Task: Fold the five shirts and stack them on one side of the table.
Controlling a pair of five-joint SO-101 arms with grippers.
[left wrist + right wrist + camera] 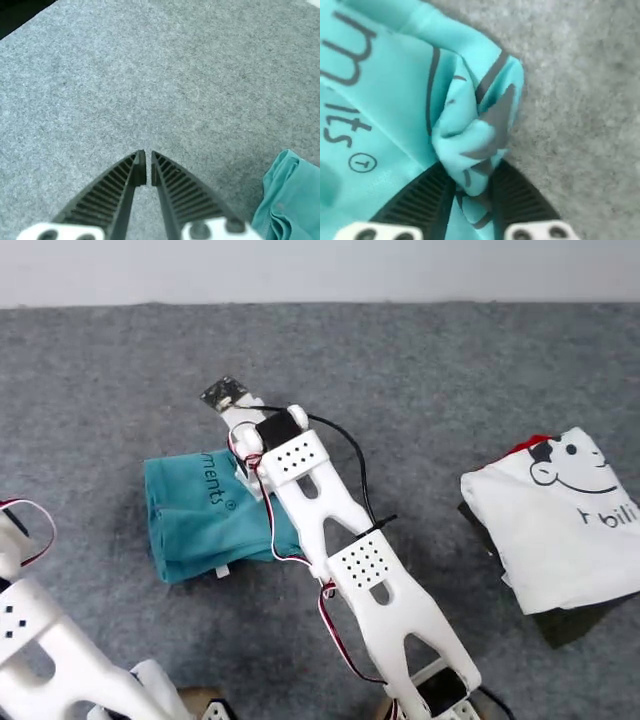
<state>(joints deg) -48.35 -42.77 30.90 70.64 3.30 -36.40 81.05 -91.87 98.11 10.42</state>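
While the right jaws clamp a bunched corner of the teal shirt [470,130], the left jaws hang closed and empty near its edge, the high view adding a folded stack [555,530] well apart.

Place: robot test bench, lab type. Evidence: table [450,370] covered in grey felt; plain white wall [320,270] behind; two white plastic arms [370,570] with bare red and black wires [358,465]; teal shirt [195,525] and white shirt [560,530] laid out.

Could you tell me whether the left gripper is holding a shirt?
No, the left gripper is shut on nothing above bare grey carpet, with the teal shirt lying apart from it.
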